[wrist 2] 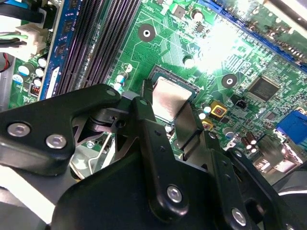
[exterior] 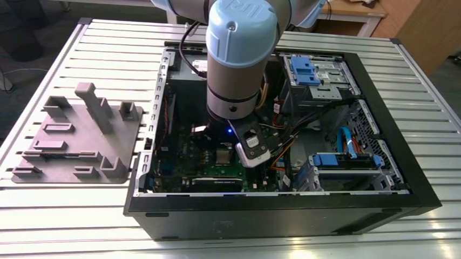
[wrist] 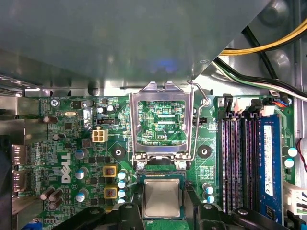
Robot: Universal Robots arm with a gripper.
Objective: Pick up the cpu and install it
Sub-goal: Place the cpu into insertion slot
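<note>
**1. Arm pos.** In the ext. view the arm (exterior: 241, 59) reaches down into the open PC case (exterior: 288, 216). The case lies on its side on the slatted table (exterior: 72, 43). A grey fixture tray (exterior: 79, 135) sits on the table just beside the case, on the exterior view's left.

**2. Claw state.** The gripper (wrist: 162, 191) is over the socket (wrist: 161, 178) of the green board (wrist: 72, 153). Its two black fingers (wrist 2: 149, 129) are closed against opposite edges of the cpu (wrist: 162, 199), pinching it w/ the metal top facing up.

**3. CPU pos.** The cpu is inside the socket outline, square to it. It looks level w/ the socket rim, but the fingers hide both side edges, so full seating can't be confirmed.

**4. Socket hardware.** The metal load frame (wrist: 162, 88) is swung open and clear of the socket, on the side away from the gripper. The board shows through its window. The wire lever (wrist: 200, 98) is released, alongside the frame.

**5. Adjacent parts.**
- The black memory slots (wrist: 235, 158) run parallel near the socket.
- One blue memory module (wrist: 268, 158) is fitted in the slot furthest from the socket.
- Yellow and black cables (wrist: 268, 45) pass beyond the slots.
- Blue drive brackets (exterior: 306, 70) sit at the far end of the case, on the exterior view's right.
</note>
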